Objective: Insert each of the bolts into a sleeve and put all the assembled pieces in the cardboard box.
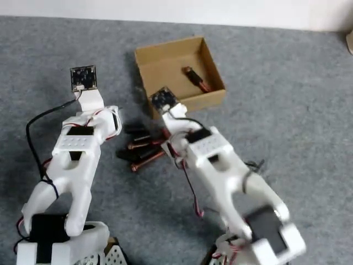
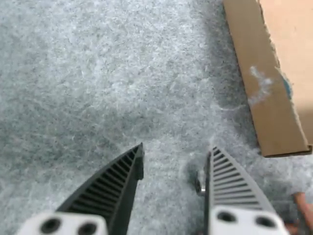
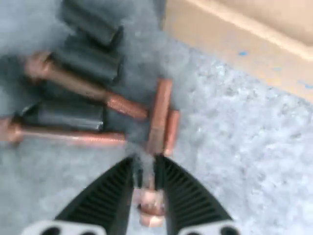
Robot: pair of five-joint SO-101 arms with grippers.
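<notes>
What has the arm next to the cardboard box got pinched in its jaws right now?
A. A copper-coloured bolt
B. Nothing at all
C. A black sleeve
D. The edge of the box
B: the right wrist view shows the right arm's jaws closed and empty above the copper-coloured bolt, while the black sleeves lie apart from it on the carpet.

We see rough grey felt-like cloth on the tabletop [image 1: 287, 110]. The cardboard box [image 1: 208, 98] is matt brown. The bolt [image 3: 159, 105] beneath the right hand [image 3: 145, 161] is coppery metal with a dull sheen; the sleeves [image 3: 73, 115] look matt black. The left hand [image 2: 177, 152] has ribbed black plastic fingers [image 2: 117, 181].
</notes>
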